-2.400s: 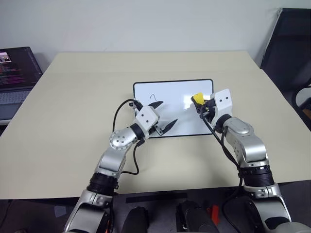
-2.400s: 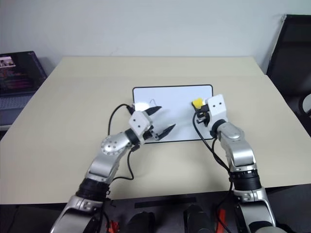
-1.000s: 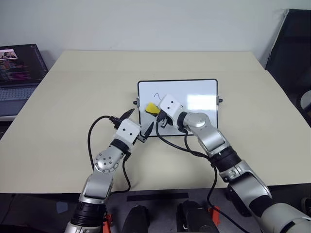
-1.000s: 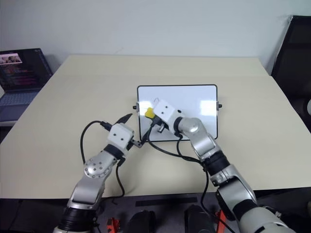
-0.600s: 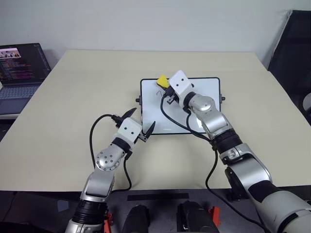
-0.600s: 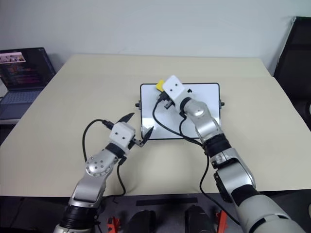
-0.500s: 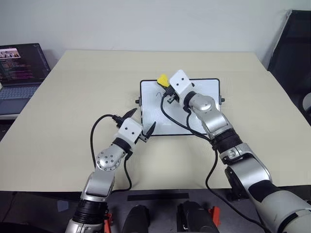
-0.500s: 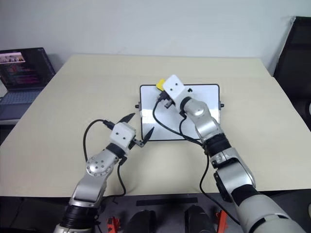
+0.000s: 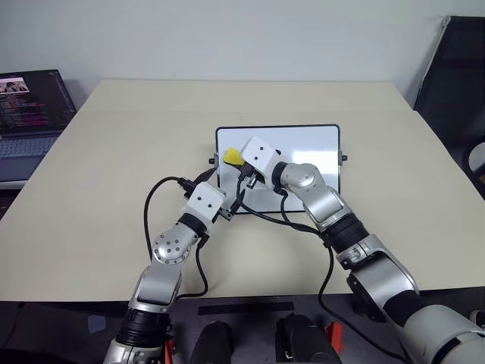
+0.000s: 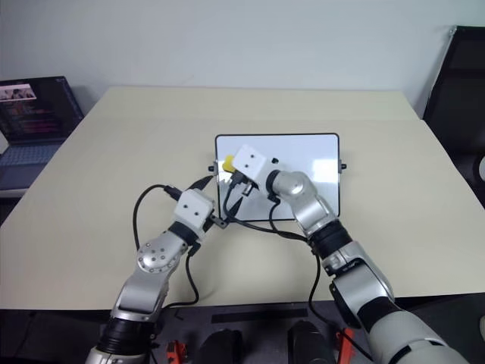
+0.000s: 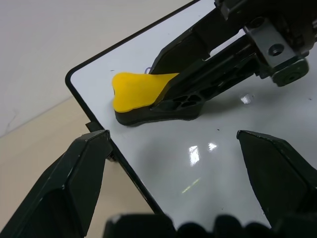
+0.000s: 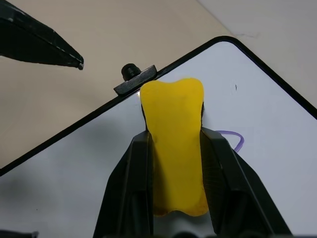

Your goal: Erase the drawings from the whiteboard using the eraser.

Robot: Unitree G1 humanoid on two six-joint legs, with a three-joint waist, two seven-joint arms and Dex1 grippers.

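Since half a second ago, the right gripper [image 12: 176,163], jaws clenched on the eraser [image 9: 231,157], swings from the whiteboard's [image 9: 318,159] 12 o'clock edge to its 9 o'clock edge. One stroke [image 12: 233,140] survives beside it, so wiping continues. The left gripper [image 11: 183,168] waits released at 7 o'clock.

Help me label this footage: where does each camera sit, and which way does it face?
Head eyes: forward and down over both arms, at the whiteboard on the table.
Left wrist: along the open left gripper at the eraser.
Right wrist: along the right gripper, jaws shut on the eraser.
Shared: the eraser on the whiteboard's corner.
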